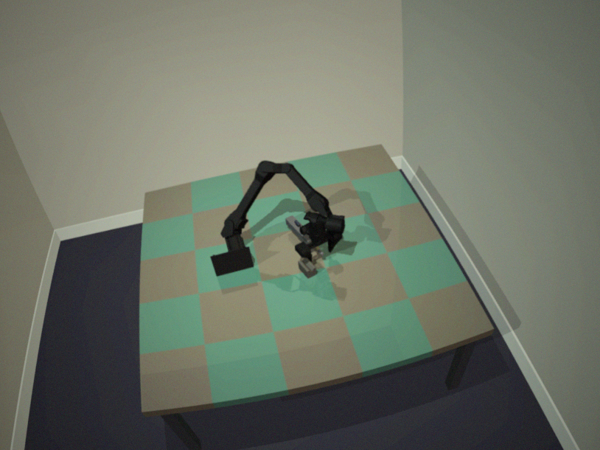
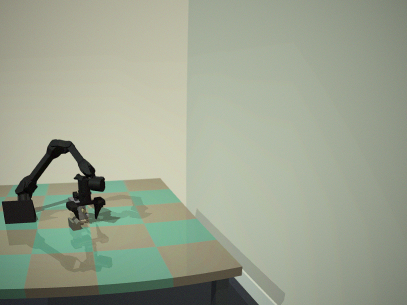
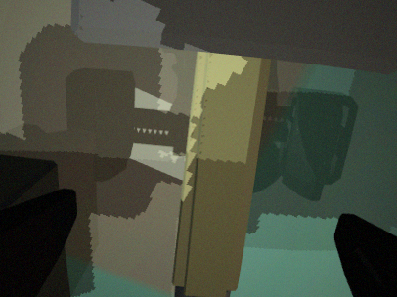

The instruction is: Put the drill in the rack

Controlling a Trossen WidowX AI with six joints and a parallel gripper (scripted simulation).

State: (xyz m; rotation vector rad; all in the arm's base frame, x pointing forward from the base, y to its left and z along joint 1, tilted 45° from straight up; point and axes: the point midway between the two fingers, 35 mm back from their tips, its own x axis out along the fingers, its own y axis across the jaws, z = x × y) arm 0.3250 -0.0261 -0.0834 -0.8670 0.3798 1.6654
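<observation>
My gripper (image 1: 319, 253) (image 2: 86, 218) (image 3: 207, 216) is open, with its fingers wide apart on either side of a long yellow bar (image 3: 222, 198) and nothing gripped. The bar runs from under a dark grey block (image 3: 269, 18) down to a dark end at the lower edge of the wrist view; whether it belongs to the drill or the key I cannot tell. A long grey piece (image 1: 292, 220) (image 2: 81, 213) lies beside and partly behind the gripper. A small notched grey block (image 1: 307, 268) (image 2: 74, 223), possibly part of the rack, stands just in front of it. Fingers and shadow hide much of the rest.
The chequered table (image 1: 240, 314) (image 2: 122, 260) carries the arm's black base (image 1: 232, 262) (image 2: 18, 211) to the left of the parts. The arm arches over to them, and its shadow falls across the table. Walls stand behind and to the right.
</observation>
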